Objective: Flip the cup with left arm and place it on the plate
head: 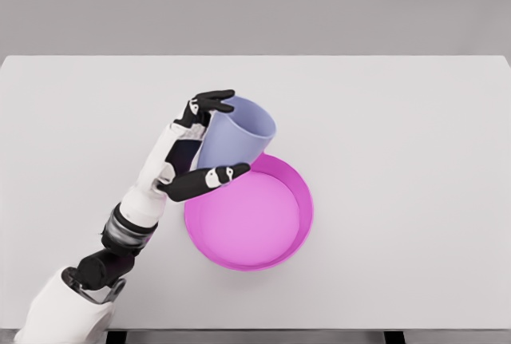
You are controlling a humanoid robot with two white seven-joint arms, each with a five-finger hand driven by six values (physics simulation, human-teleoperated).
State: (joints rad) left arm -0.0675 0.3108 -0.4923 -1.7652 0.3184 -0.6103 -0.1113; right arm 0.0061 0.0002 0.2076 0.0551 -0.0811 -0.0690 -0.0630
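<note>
One pale lavender plastic cup [237, 132], one round magenta plate with a raised rim [302, 200], one white table [399, 136]. The left hand [192, 148] has its black fingers [209, 102] and thumb clamped around the cup's side. The cup is tilted, mouth up and away from the hand, its base over the plate's near-hand rim. The thumb and cup cover part of the plate's rim.
</note>
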